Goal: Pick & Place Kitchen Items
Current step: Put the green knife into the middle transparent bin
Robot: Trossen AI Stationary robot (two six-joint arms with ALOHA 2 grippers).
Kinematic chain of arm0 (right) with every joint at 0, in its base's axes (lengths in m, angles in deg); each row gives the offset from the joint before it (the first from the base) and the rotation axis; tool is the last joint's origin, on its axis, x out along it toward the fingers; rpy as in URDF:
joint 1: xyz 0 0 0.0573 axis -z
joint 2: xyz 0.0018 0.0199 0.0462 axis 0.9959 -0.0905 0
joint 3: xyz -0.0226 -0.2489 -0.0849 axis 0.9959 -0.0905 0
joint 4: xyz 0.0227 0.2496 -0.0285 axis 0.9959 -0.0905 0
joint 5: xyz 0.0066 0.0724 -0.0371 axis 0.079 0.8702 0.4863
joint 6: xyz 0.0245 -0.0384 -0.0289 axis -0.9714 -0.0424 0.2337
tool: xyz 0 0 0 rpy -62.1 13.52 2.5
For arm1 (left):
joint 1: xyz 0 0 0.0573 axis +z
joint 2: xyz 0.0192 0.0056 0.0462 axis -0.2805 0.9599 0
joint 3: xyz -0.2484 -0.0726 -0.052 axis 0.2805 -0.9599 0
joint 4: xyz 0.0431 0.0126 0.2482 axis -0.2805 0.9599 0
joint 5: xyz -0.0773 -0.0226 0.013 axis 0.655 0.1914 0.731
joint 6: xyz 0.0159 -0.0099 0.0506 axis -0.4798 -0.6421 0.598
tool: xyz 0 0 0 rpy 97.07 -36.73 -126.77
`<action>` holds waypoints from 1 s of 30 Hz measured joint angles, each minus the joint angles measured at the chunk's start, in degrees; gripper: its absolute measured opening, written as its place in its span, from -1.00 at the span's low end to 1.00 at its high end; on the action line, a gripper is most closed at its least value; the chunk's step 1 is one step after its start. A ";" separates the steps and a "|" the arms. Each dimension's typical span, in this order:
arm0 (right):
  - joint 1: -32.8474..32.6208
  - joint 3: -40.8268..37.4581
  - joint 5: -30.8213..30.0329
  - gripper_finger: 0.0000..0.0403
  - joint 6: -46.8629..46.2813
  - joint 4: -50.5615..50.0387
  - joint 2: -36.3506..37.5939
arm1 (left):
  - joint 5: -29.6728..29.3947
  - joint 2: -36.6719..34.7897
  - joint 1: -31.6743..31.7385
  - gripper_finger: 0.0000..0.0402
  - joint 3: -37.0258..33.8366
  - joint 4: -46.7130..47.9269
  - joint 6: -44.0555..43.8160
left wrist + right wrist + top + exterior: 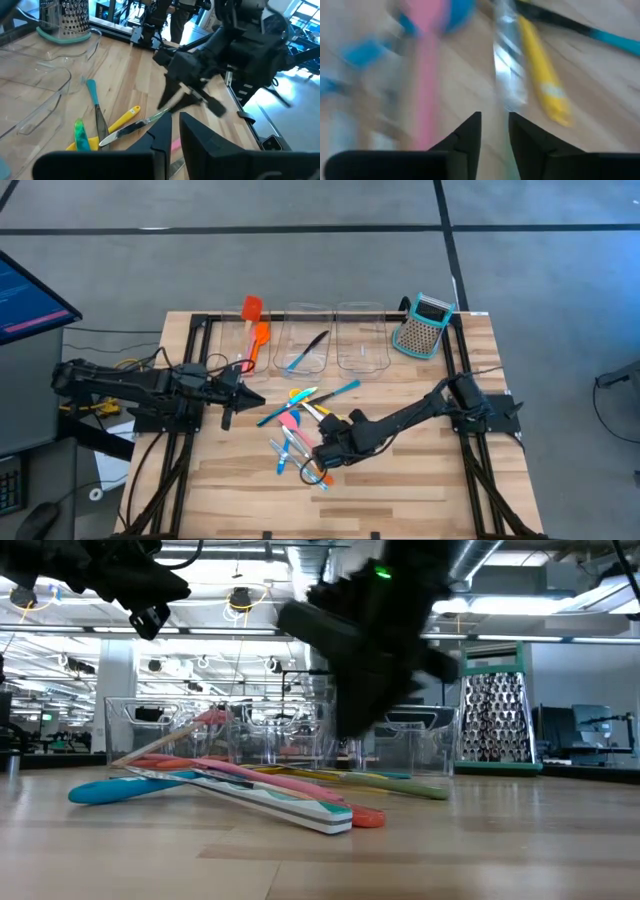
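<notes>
A loose pile of kitchen items (300, 430) lies mid-table: pink, blue, teal, yellow and orange spoons, spatulas and knives lying across one another. My right gripper (322, 455) hangs over the pile's near end, open and slanting down. In its wrist view, my right gripper (495, 120) points at a green-handled knife (506, 75) between a pink utensil (427, 85) and a yellow one (542, 75). My left gripper (250, 398) waits above the table's left side, shut and empty; its wrist view shows my left gripper (172, 122) facing the pile. My right gripper comes at the pile from above and from the table's right, fingers slanting down over the green-handled knife (135, 127). The fingertips do not touch it yet.
Three clear bins stand along the far edge. The left bin (243, 352) holds a red spatula (252, 307) and an orange one (260, 338). The middle bin (325, 365) holds a knife with a black blade (315, 343) and a blue handle (297, 362). Right of the third bin (362, 345) stands a grater (422, 325).
</notes>
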 joint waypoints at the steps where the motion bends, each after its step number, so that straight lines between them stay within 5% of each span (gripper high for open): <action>1: 0.02 0.62 -0.47 -0.51 -0.25 2.58 -0.66 | 0.00 -0.04 0.00 -0.87 0.00 0.17 0.01; 14: 0.72 0.38 4.81 -0.36 -2.79 -0.59 -2.87 | 0.02 0.73 0.00 -0.87 -0.03 0.08 0.02; 30: 2.36 0.41 4.16 -0.22 0.82 -1.39 -4.81 | 0.00 0.76 0.00 -0.87 -0.02 0.08 0.02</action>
